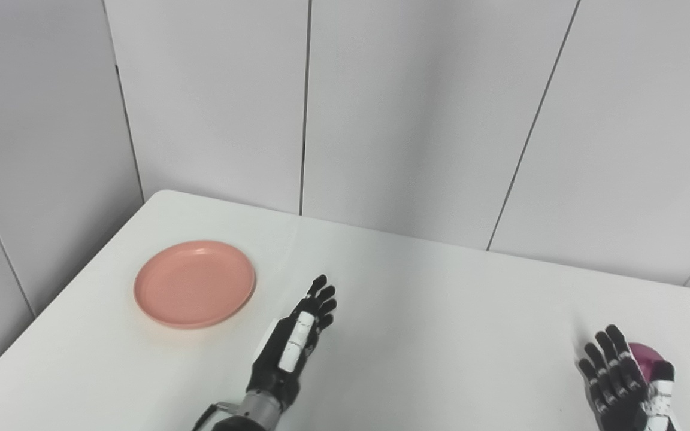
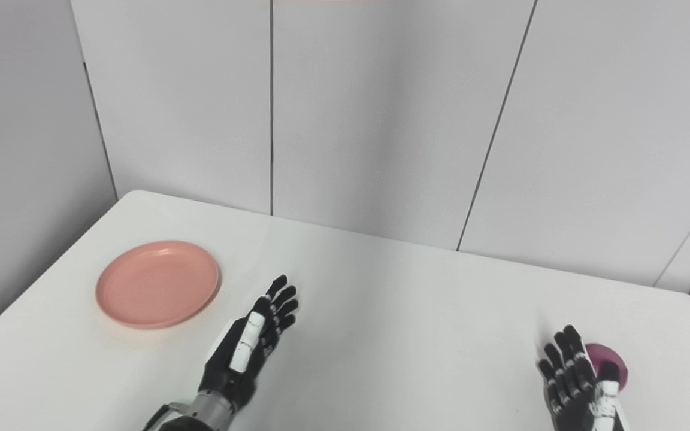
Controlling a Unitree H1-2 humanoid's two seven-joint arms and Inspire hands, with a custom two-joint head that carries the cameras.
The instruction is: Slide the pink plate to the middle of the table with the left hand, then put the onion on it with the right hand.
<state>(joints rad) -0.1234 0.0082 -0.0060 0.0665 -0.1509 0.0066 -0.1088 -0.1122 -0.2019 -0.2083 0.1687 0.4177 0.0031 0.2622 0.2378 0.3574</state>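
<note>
The pink plate (image 1: 194, 284) lies empty on the left part of the white table (image 1: 429, 311). My left hand (image 1: 294, 341) hovers to the right of the plate, apart from it, fingers stretched and holding nothing. A purple onion (image 1: 646, 357) sits near the table's right front, partly hidden behind my right hand (image 1: 617, 377). That hand is open, fingers spread, just left of the onion and close against it; I cannot tell whether it touches. In the right eye view the plate (image 2: 158, 284), left hand (image 2: 255, 344), onion (image 2: 610, 359) and right hand (image 2: 575, 380) show the same layout.
Grey panelled walls (image 1: 381, 108) close in behind the table and along its left side. The table's far edge (image 1: 417, 236) runs diagonally from upper left to right. Bare white tabletop lies between the two hands.
</note>
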